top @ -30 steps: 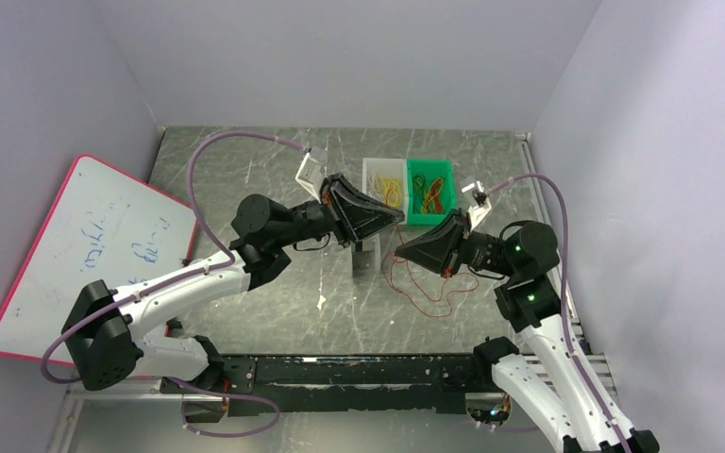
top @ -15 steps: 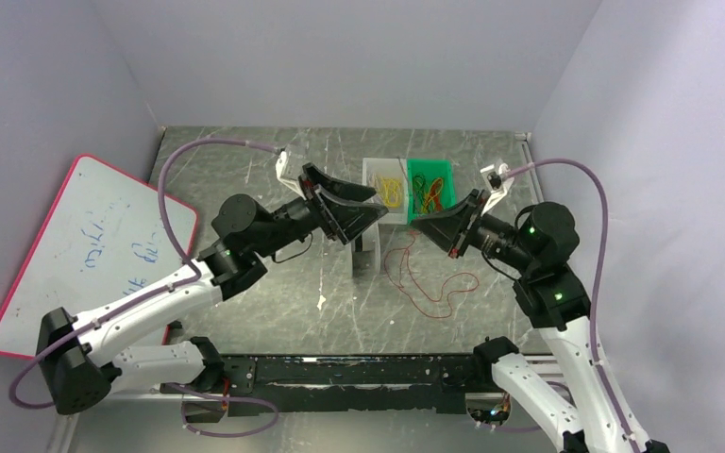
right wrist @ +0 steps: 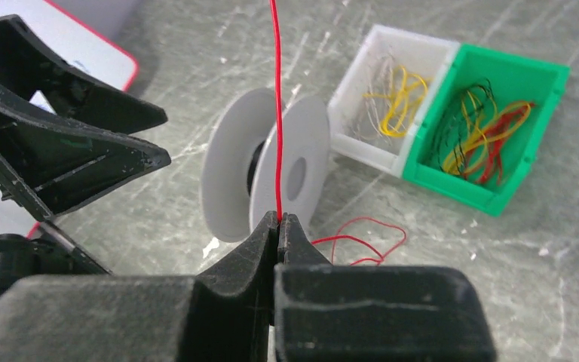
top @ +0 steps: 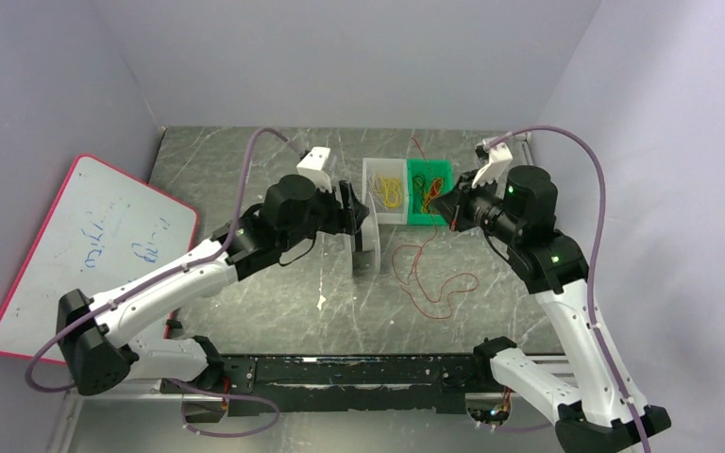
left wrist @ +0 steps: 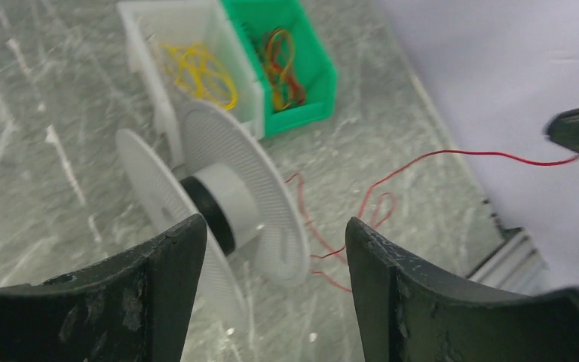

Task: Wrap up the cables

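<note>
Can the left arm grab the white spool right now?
Probably yes. The left arm's jaws stand open, and the white spool sits just ahead, lined up between them, with nothing in front of it.

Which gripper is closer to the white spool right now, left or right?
Left. The left gripper is open right beside the spool, at its left. The right gripper sits farther off to the spool's right, by the green bin, shut on the red wire.

Table (top: 245, 179) holds spool (top: 366, 243), bins (top: 406, 192), cable (right wrist: 276, 113), perhaps whiteboard (top: 94, 245).
</note>
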